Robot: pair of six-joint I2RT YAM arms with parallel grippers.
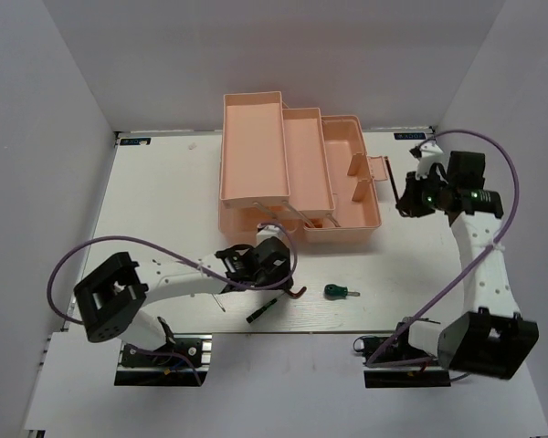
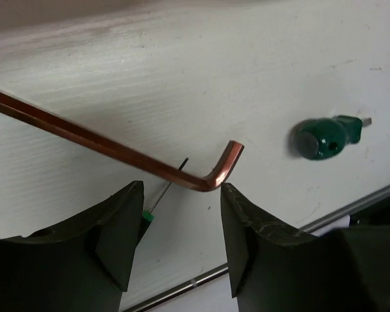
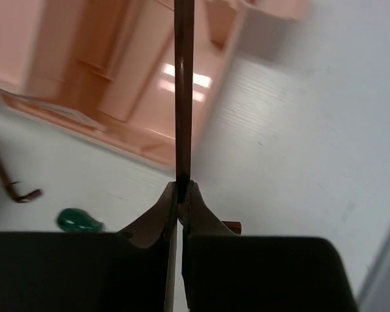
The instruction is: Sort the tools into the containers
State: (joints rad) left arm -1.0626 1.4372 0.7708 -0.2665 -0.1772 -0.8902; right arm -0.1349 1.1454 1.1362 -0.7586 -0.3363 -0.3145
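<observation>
The copper hex key [image 2: 117, 148] lies on the table [image 2: 279, 58]. Its bend sits just ahead of the left hand [image 2: 181, 195], whose fingers are parted and empty. The shaft runs sideways past one finger. The right hand [image 3: 181, 188], well apart, pinches a second key [image 3: 184, 97].

1. toolbox [image 1: 256, 155]: translucent salmon-pink, open, trays stepped out side by side, at the far middle of the worktop [image 1: 164, 201].
2. copper hex key [image 2: 117, 148]: L-shaped, just in front of the toolbox, bend toward the near edge.
3. green screwdriver [image 1: 341, 292]: stubby, on its side, right of that bend, apart from it.
4. black-green screwdriver [image 1: 262, 310]: slanted, near the worktop's near edge, left of the bend.
5. dark hex key [image 3: 184, 97]: pinched upright between the right fingers [image 3: 149, 227], right of the toolbox.
</observation>
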